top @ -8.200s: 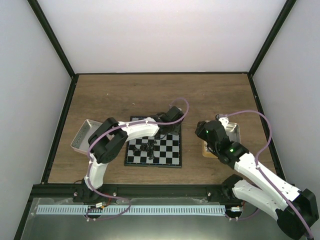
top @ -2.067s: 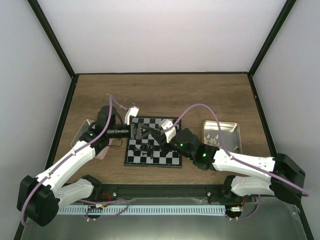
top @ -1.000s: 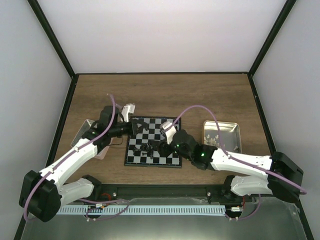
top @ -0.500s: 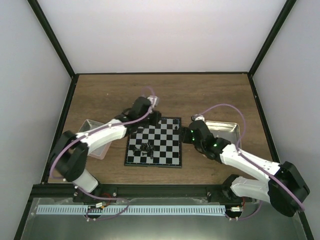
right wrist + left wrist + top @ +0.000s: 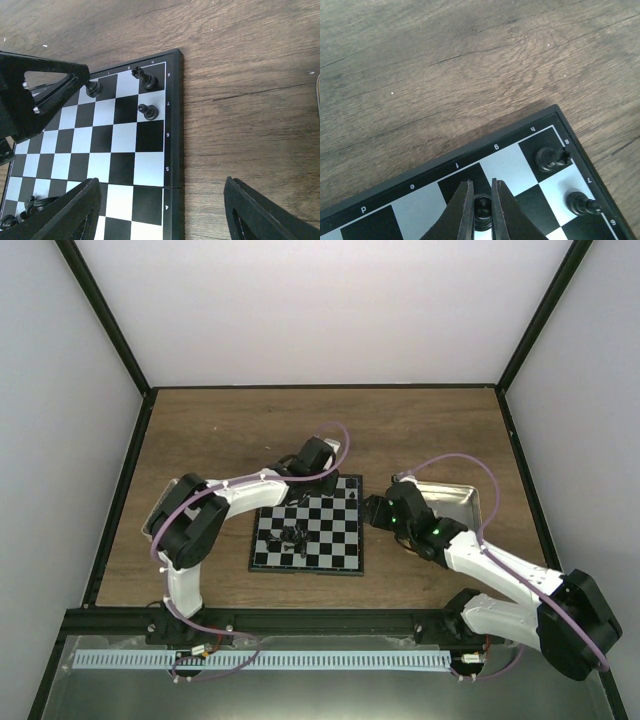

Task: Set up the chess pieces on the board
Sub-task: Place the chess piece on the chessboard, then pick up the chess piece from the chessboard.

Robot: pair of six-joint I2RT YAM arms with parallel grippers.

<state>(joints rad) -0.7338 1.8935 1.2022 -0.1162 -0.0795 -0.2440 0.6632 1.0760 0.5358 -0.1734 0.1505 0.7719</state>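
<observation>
Fingers of the left gripper [image 5: 481,214] are pinched on one black piece [image 5: 481,206] near the far edge of the board [image 5: 445,167] (two more black pieces [image 5: 549,159] stand by the corner). The right gripper [image 5: 162,210] hangs wide apart over its right edge

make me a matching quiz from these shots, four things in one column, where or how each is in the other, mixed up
1 left gripper
2 right gripper
3 heap of small black chess pieces
4 silver metal tray

A wide open, at the right edge of the black and white checkered chessboard
B off the chessboard, to its right
C closed on a black chess piece in the far row
D jumbled on the near-left squares

Pairs: 1-C, 2-A, 3-D, 4-B
</observation>
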